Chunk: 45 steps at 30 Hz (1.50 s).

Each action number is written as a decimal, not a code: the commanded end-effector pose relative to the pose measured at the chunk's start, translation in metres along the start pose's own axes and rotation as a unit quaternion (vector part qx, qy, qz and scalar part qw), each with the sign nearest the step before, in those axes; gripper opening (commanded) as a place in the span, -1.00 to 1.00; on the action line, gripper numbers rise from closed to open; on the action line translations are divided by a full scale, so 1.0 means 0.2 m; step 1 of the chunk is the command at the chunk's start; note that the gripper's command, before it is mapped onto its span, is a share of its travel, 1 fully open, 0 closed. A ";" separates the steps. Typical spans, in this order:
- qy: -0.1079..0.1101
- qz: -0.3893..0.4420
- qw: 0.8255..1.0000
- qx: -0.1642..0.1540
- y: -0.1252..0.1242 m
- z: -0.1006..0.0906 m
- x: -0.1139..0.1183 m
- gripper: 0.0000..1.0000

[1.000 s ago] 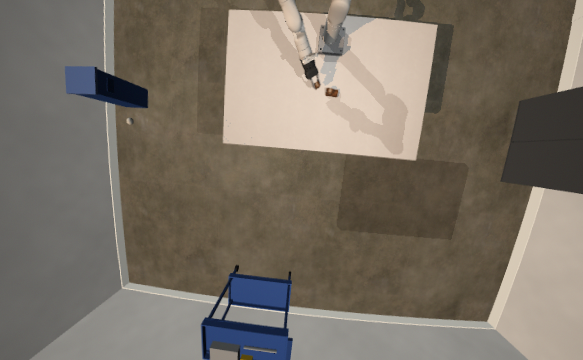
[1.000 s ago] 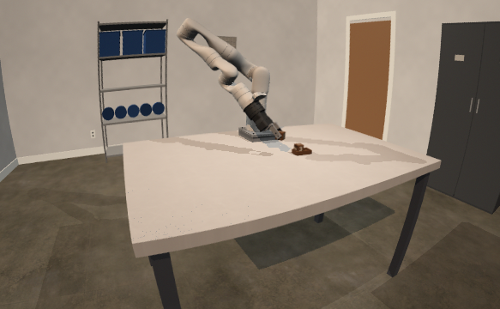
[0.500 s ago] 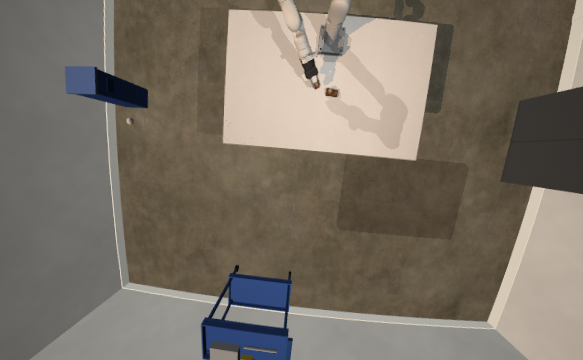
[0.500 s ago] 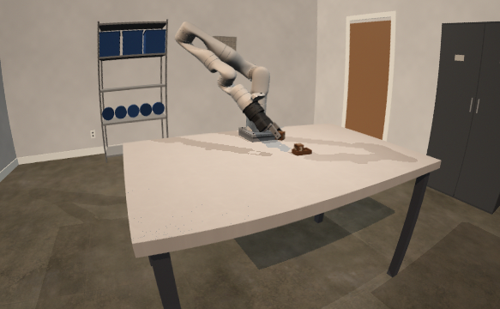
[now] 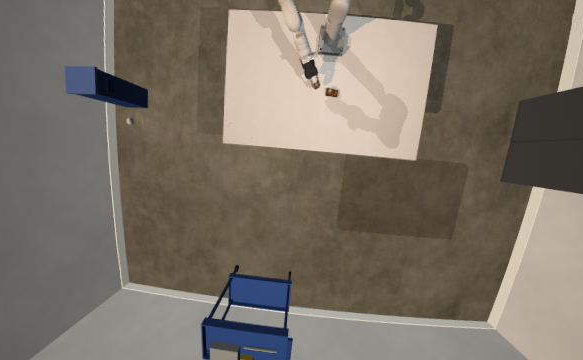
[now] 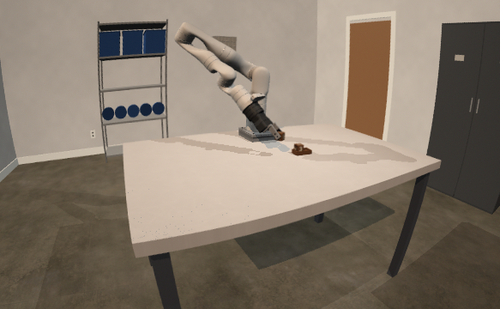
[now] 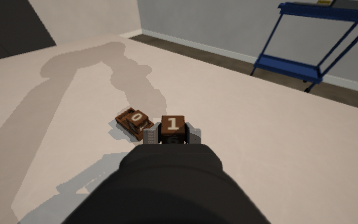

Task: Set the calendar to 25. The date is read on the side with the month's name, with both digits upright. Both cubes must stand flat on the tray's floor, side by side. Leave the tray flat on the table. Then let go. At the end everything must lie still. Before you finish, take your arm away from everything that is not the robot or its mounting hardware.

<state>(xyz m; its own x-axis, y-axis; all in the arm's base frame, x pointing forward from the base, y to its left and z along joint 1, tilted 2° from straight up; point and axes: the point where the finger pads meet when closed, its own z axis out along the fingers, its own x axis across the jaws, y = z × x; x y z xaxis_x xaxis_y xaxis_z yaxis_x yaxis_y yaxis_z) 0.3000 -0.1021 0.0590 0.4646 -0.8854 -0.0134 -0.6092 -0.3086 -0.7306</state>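
Observation:
My gripper (image 7: pixel 173 129) is shut on a brown cube (image 7: pixel 172 124) whose visible face shows a white 1. I hold it above the table, a little to the side of the brown calendar tray. A second brown cube (image 7: pixel 137 118) sits in the tray with a white 0 on its top face. In the exterior view the gripper (image 6: pixel 279 134) with its cube hangs just left of the tray (image 6: pixel 301 152). In the top view the gripper (image 5: pixel 315 84) is close beside the tray (image 5: pixel 332 92). The side with the month's name is too small to read.
The arm's base (image 6: pixel 254 134) stands on the table behind the tray. A blue shelf rack (image 7: pixel 325 40) stands on the floor beyond the table edge. A dark cabinet (image 6: pixel 477 112) and a door (image 6: pixel 367 77) are at the right.

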 end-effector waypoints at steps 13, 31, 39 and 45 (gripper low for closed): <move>-0.001 0.000 1.000 0.001 0.04 0.05 0.00 0.20; -0.001 0.000 1.000 0.001 0.14 0.15 0.00 0.20; -0.001 0.000 1.000 0.001 0.18 0.19 0.00 0.20; -0.001 0.000 1.000 0.001 0.20 0.20 0.00 0.20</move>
<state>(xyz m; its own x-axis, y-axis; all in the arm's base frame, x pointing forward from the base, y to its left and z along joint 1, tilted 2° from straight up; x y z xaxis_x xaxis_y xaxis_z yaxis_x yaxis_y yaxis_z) 0.3010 -0.1012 0.0035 0.4650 -0.8853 -0.0111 -0.6095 -0.3109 -0.7293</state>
